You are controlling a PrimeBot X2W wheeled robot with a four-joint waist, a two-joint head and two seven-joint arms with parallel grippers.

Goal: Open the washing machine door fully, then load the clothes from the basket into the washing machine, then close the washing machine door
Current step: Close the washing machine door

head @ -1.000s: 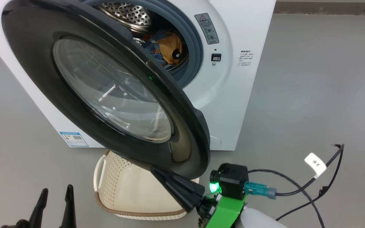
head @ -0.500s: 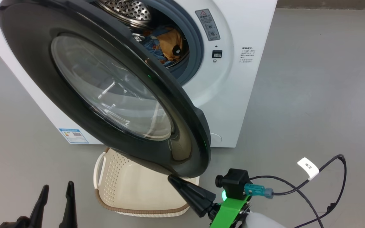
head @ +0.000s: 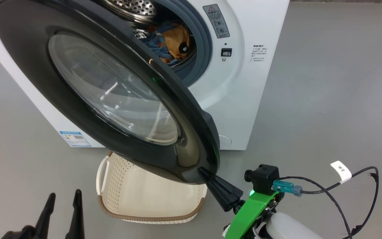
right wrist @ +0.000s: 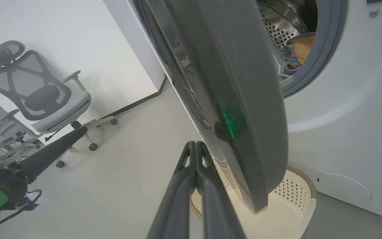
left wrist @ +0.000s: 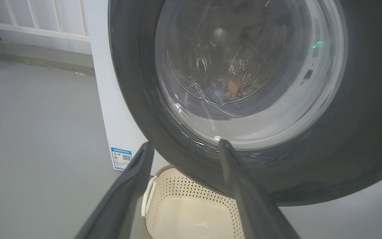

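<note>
Two-fingered L tool [head: 64, 193] spread; R tool [head: 201, 170] closed, beside glossy round door rim [head: 25, 56]; perforated cream basket [head: 138, 199] below.

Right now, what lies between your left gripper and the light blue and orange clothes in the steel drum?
The round, black-rimmed glass washing machine door: in the left wrist view, the clothes show through it beyond the left gripper.

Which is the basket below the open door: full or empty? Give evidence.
Empty where visible: the basket shows bare cream floor, though the door hides part; the clothes lie inside the drum.
</note>
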